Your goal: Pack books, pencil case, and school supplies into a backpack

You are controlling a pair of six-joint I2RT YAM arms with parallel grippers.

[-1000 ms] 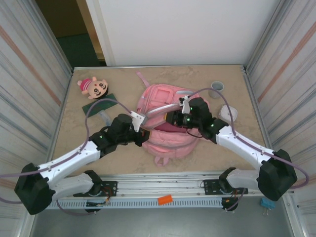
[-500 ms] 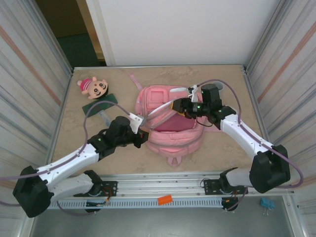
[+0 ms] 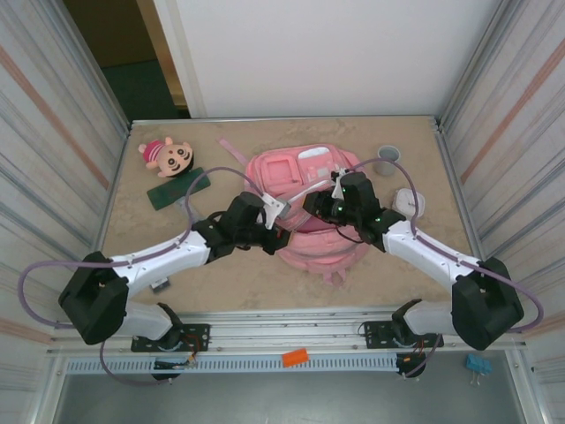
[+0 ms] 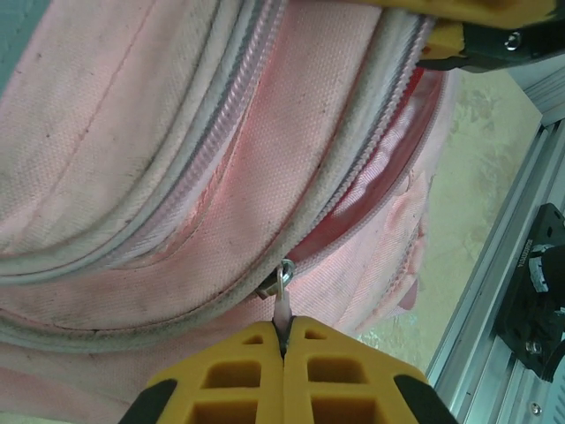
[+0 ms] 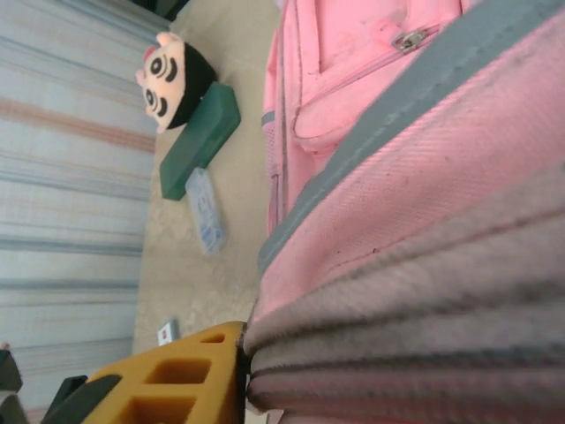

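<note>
**Spotter:** Clutter sits on your left: the pencil case point(image 3: 179, 187) lies on the table point(image 3: 265, 283) just beside the plush doll point(image 3: 161, 155). The right wrist view picks out the grey-blue stick point(image 5: 207, 212) and the small card point(image 5: 166, 332) nearby. None of it is packed yet.

**Second:** Toward the middle, your left gripper point(image 4: 283, 329) has its fingers pressed together on the zip pull point(image 4: 282, 305) of the backpack point(image 3: 291, 168). The bag lies mid-table with its main opening partly unzipped.

**Spotter:** That's your first risk. The tab is thin. Haul at an angle to the zip line and it may slip out, or the whole bag may drag toward the arm.

**Second:** Further right, your right gripper point(image 3: 313, 205) is at the opening's rim. One finger point(image 5: 177, 380) lies against the fabric. Its mate is hidden, so I cannot tell whether it is pinching.

**Spotter:** If it isn't, nothing anchors the bag, and the mouth may sag shut while you load. Mind the grey cup point(image 3: 387, 159) beyond, too: a sliding bag could knock it.
</note>
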